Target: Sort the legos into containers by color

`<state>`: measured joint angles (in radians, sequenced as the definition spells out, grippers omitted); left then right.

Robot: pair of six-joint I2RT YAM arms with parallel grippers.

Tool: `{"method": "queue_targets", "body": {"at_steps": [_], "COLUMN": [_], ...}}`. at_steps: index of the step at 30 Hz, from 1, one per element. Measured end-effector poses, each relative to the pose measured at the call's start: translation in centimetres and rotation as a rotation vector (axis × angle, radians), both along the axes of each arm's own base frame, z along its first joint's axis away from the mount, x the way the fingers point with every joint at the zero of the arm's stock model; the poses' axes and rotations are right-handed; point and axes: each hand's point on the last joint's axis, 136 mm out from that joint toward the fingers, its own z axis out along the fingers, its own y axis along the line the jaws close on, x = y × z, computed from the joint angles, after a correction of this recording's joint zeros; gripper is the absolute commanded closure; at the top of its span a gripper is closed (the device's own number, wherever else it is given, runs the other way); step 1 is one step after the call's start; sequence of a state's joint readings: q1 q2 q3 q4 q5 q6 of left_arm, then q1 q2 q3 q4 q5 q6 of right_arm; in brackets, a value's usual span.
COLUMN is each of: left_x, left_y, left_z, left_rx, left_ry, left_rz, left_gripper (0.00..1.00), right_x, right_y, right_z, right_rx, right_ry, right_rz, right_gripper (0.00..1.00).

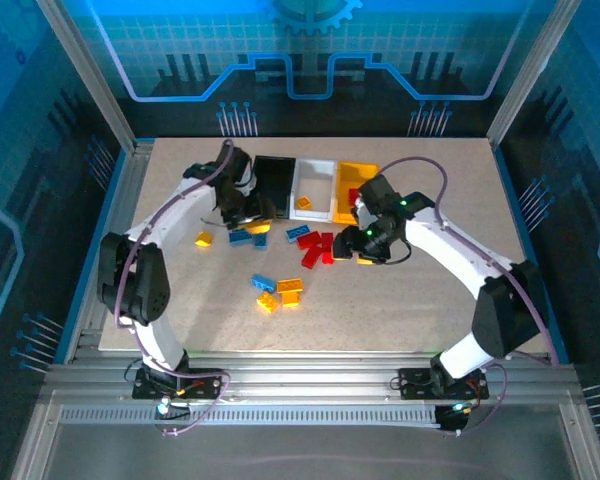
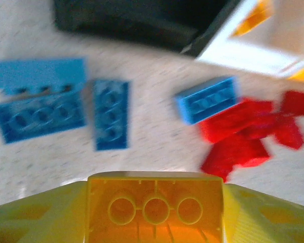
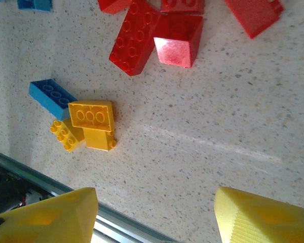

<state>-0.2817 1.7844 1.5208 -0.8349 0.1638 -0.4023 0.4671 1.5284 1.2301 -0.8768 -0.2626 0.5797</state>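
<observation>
Between the fingers of my left gripper (image 2: 155, 205) sits a yellow lego (image 2: 154, 188), hollow underside facing the camera; the gripper (image 1: 257, 226) hovers just in front of the black container (image 1: 274, 182). Below it lie blue legos (image 2: 39, 115) and a red heap (image 2: 248, 132). The white container (image 1: 316, 182) holds an orange lego (image 1: 303, 203); the yellow-orange container (image 1: 358, 180) stands to its right. My right gripper (image 3: 154, 212) is open over bare table, near the red legos (image 1: 318, 246); red legos (image 3: 134, 38) and a blue-and-yellow cluster (image 3: 83, 124) lie ahead of it.
More loose legos lie toward the table's middle: a blue one (image 1: 263, 283) and three yellow-orange ones (image 1: 268, 301). A single yellow lego (image 1: 204, 239) rests left of my left gripper. A metal rail (image 3: 45, 185) borders the table's near edge.
</observation>
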Motion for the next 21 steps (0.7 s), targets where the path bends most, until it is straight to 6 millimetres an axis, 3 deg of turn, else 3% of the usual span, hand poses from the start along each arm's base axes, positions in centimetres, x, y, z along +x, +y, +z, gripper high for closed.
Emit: {"method": "queue_targets", "body": {"at_steps": [3,6,11,12,16,21], "left_x": [3.3,6.8,11.7,12.6,15.2,15.9], "left_y": [-2.9,-5.4,-8.7,-9.3,-11.1,-11.9], "left_z": [2.2,2.8,1.4,0.8,-0.6,-0.8], "left_rx": [-0.055,-0.087,-0.136,-0.143,-0.174,-0.194], "left_ry": [-0.062,-0.102,-0.132,-0.131,-0.140,-0.137], "left_rz": [-0.002,0.004,0.038,0.047,0.070,0.076], "left_gripper": [0.35,0.34,0.34,0.30,0.21,0.19], "right_x": [-0.5,-1.2,-2.8,-3.1,-4.4,-5.6], "right_y": [-1.0,-1.8,-2.8,-3.0,-3.7,-4.6], "right_z": [0.9,1.5,2.0,2.0,2.3,2.4], "right_rx": [0.009,0.012,0.014,0.015,0.020,0.016], "right_ry": [-0.019,-0.036,-0.041,-0.041,-0.043,-0.052], "right_rz": [-0.026,-0.047,-0.082,-0.090,-0.121,-0.151], "right_gripper": [0.36,0.36,0.36,0.36,0.36,0.36]}}
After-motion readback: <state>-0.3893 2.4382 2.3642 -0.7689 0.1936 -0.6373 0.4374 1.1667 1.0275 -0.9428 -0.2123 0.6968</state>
